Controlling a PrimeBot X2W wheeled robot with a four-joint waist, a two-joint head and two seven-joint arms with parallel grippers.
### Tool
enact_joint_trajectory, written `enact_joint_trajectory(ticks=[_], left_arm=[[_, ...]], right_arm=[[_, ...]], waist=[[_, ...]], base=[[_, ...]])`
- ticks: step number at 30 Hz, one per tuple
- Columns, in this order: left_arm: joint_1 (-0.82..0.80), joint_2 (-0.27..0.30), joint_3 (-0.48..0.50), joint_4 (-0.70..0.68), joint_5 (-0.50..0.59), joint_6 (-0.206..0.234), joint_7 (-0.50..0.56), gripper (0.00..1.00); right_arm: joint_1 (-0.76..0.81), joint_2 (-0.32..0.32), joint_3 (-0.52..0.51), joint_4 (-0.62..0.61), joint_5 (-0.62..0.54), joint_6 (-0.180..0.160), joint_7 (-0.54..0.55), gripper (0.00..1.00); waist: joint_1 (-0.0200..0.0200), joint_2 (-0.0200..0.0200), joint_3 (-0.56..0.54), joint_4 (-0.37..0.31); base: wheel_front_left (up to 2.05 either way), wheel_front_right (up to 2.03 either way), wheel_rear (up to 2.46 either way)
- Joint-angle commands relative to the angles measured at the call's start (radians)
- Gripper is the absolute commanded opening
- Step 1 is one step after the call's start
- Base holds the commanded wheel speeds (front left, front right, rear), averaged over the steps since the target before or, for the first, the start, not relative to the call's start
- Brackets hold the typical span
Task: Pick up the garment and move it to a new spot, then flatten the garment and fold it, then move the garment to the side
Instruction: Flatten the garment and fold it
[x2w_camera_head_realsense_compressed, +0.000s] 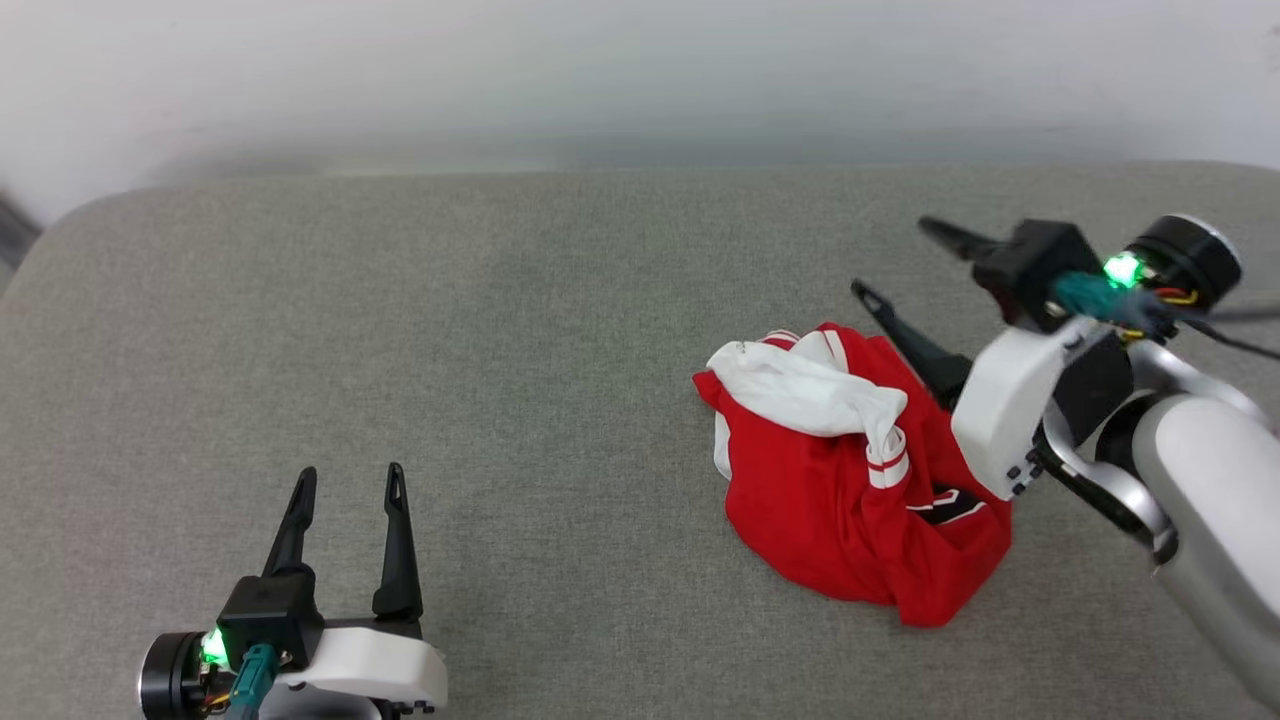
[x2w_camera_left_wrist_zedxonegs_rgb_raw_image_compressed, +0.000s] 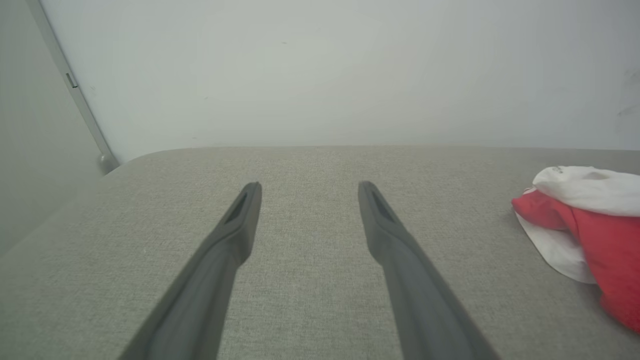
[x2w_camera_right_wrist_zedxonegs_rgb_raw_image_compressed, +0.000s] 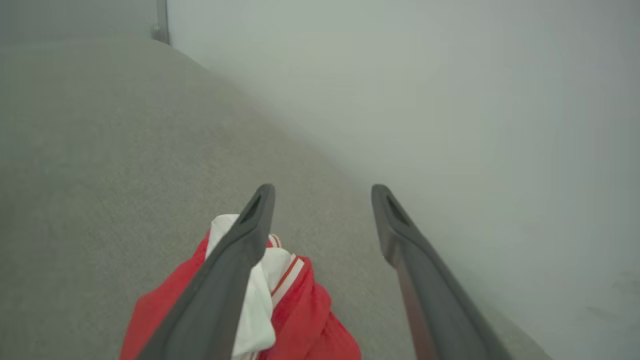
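toward the right edge of a grey fabric-covered surface (x2w_camera_head_realsense_compressed: 500, 400), a crumpled red jersey t-shirt (x2w_camera_head_realsense_compressed: 850, 480) with white sleeves lies heaped. the right gripper (x2w_camera_head_realsense_compressed: 892, 255) hangs at its far side, jaws spread and empty. the left gripper (x2w_camera_head_realsense_compressed: 350, 472), likewise spread wide, sits by the near-left corner.

Folds hide most of the black lettering (x2w_camera_head_realsense_compressed: 948, 505) on the garment (x2w_camera_head_realsense_compressed: 830, 500), which the left wrist view's edge cuts off.
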Motion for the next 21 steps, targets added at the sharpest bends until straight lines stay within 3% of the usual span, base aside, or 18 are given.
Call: enact_joint_trajectory(ticks=[1, 5, 10, 16, 21], left_arm=[[-0.018, -0.001, -0.006, -0.004, -0.004, 0.001, -0.003, 1.00], [-0.035, -0.001, -0.015, -0.008, -0.011, 0.005, -0.003, 1.00], [-0.067, -0.001, -0.036, -0.015, -0.028, 0.013, -0.003, 1.00], [-0.098, -0.001, -0.055, -0.010, -0.044, 0.023, -0.003, 1.00], [-0.102, -0.001, -0.055, -0.007, -0.047, 0.028, -0.003, 1.00]], right_arm=[[-0.061, -0.045, 0.064, -0.006, 0.074, -0.001, 0.098, 1.00], [-0.172, -0.127, 0.230, -0.022, 0.252, -0.001, 0.352, 1.00], [-0.284, -0.157, 0.357, 0.003, 0.405, -0.001, 0.558, 1.00], [-0.349, -0.143, 0.515, 0.110, 0.445, -0.001, 0.630, 1.00], [-0.352, -0.145, 0.597, 0.160, 0.465, -0.001, 0.561, 1.00]], waist=[[-0.0001, 0.0000, 0.015, 0.005], [-0.0001, 0.0000, 0.052, 0.019], [-0.0001, 0.0000, 0.110, 0.045], [-0.0001, 0.0000, 0.163, 0.071], [-0.0001, 0.0000, 0.172, 0.077]], base=[[0.00, 0.00, 0.00], [0.00, 0.00, 0.00], [0.00, 0.00, 0.00], [0.00, 0.00, 0.00], [0.00, 0.00, 0.00]])
